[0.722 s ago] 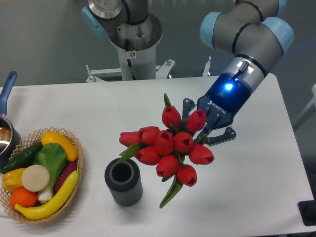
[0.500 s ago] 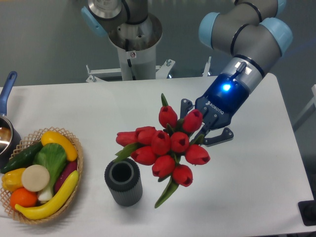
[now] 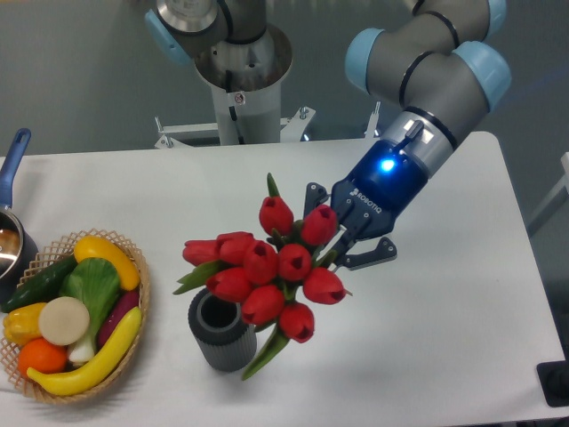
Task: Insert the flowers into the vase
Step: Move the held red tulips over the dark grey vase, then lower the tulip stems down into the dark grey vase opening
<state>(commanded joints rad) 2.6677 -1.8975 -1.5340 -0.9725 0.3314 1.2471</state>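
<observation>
My gripper is shut on the flowers, a bunch of red tulips with green leaves, holding them in the air by the hidden stems. The buds hang over the right part of the vase, a short dark grey ribbed cylinder standing upright at the table's front. A leaf droops beside the vase's right side. The stem ends are hidden behind the buds.
A wicker basket with bananas and vegetables stands at the front left. A blue-handled metal pot sits at the left edge. The robot base is at the back.
My gripper has moved slightly left with the flowers; the buds now overlap the vase's right rim instead of hanging to its right.
</observation>
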